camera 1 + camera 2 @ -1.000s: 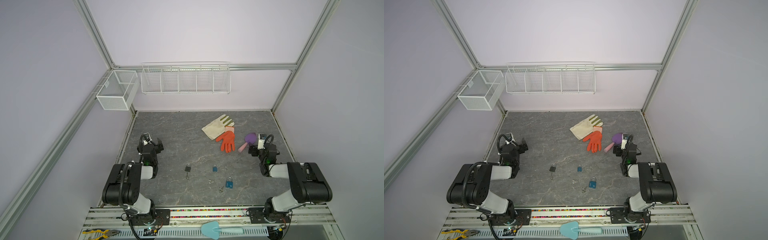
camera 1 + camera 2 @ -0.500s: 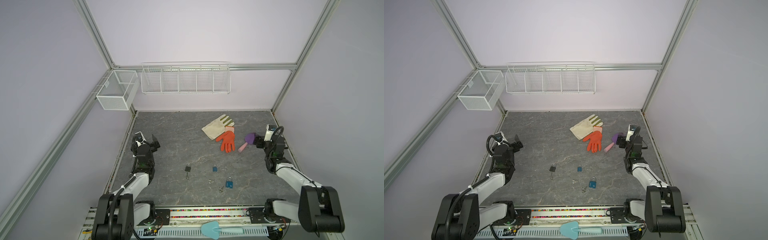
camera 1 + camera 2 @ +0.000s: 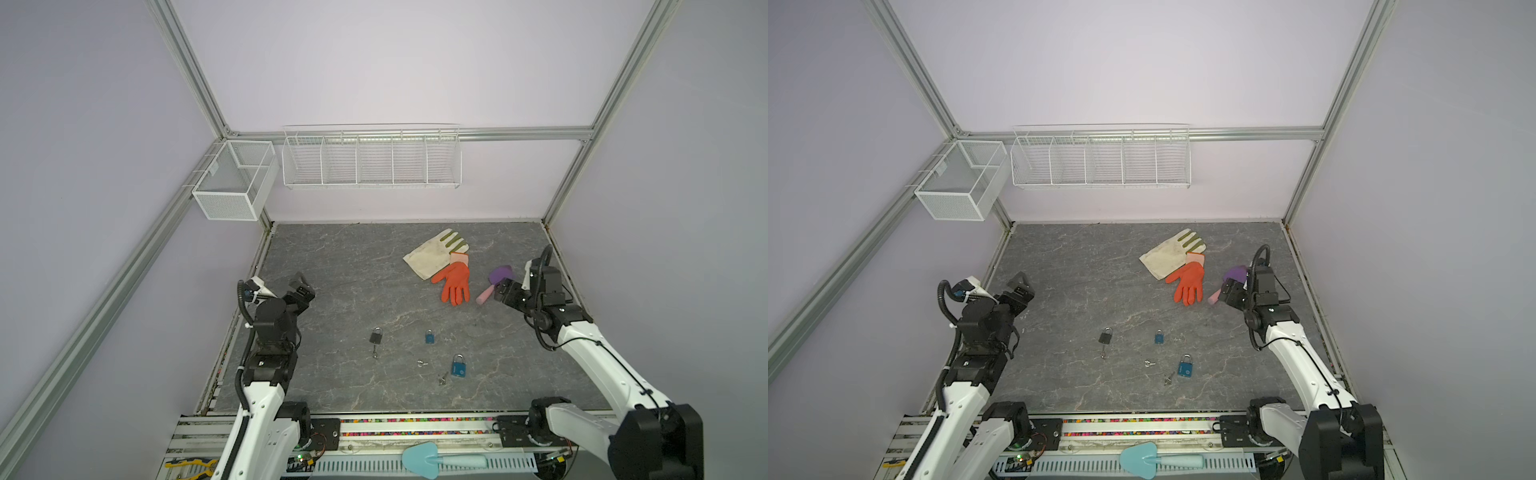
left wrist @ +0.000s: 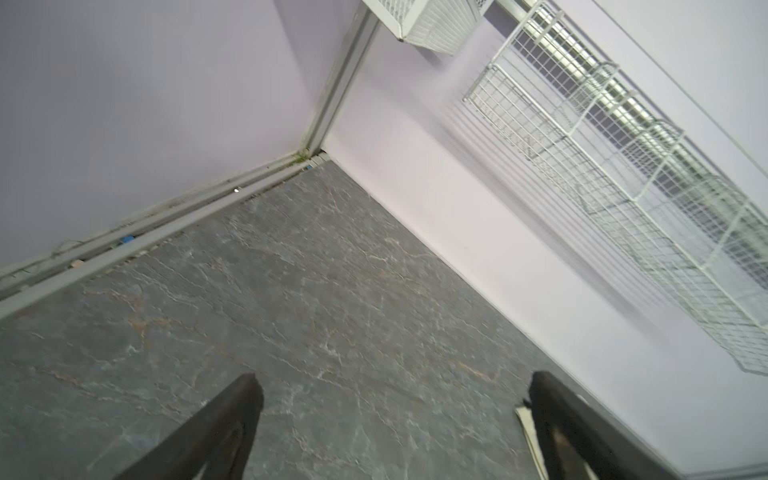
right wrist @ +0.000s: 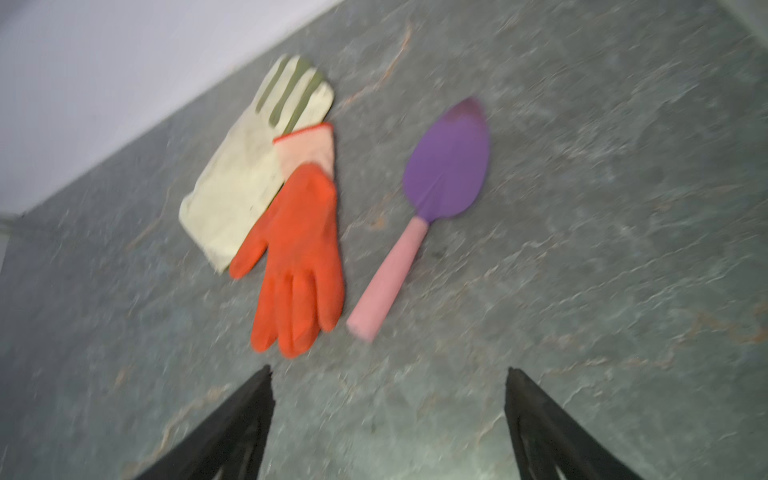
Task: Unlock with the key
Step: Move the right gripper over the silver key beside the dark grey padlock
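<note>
Three padlocks lie in the near middle of the table, seen in both top views: a black padlock [image 3: 376,336] [image 3: 1106,336], a small blue padlock [image 3: 429,337] [image 3: 1159,337] and a larger blue padlock [image 3: 458,367] [image 3: 1185,367]. A small metal key [image 3: 375,353] lies just below the black one, another key [image 3: 422,363] between the locks, and a third key [image 3: 443,379] beside the larger blue lock. My left gripper [image 3: 302,289] [image 4: 395,384] hangs open over the left edge, empty. My right gripper [image 3: 505,291] [image 5: 389,374] is open and empty, near the trowel.
An orange glove [image 3: 455,282] [image 5: 297,257] overlaps a cream glove [image 3: 434,253] at the back right, with a purple trowel [image 5: 446,166] and its pink handle beside them. Wire baskets [image 3: 372,158] hang on the back wall. A teal trowel [image 3: 440,459] lies on the front rail.
Both arms have unfolded from their tucked pose and lifted their wrists above the table. The jaws have stayed open. Locks and keys have not moved.
</note>
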### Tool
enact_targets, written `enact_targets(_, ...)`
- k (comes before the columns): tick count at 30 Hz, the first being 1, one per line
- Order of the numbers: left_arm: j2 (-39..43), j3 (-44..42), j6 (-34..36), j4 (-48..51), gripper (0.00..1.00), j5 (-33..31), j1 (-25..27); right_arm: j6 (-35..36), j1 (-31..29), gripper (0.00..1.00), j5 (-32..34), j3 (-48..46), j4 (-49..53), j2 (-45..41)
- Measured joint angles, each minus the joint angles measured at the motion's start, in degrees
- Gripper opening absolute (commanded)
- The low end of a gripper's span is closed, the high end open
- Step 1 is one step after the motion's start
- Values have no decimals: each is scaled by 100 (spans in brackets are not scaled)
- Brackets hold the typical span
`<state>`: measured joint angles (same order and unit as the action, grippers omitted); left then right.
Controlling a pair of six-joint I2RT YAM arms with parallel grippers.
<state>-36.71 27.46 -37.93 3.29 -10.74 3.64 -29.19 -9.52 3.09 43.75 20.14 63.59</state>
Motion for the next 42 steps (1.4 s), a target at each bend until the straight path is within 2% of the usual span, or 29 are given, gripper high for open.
enact_targets(4,466,-2,-168,730,100,459,0,-98,-903,88,63,365,660,7)
enact_targets(10,575,133,-214,1991,100,997,85,-302,-2382,88,284,984,1228,367)
enact_targets(16,579,264,-389,2752,96,1311,627,-380,-3991,93,505,1700,1335,1416)
enact_targets(19,568,267,-466,3012,96,1375,903,-319,-4629,99,579,2081,1327,1998)
enact_targets(21,566,267,-531,3143,95,1410,999,-258,-4944,99,608,2306,1296,2356)
enact_targets(30,570,264,-752,3473,95,1578,1064,111,-5702,81,601,2846,1084,3635)
enact_targets(35,570,264,-748,3661,96,1554,1064,396,-5816,69,581,3300,1060,4330)
enact_targets(42,579,269,-748,3866,96,1410,1067,688,-5901,58,592,3740,1069,4953)
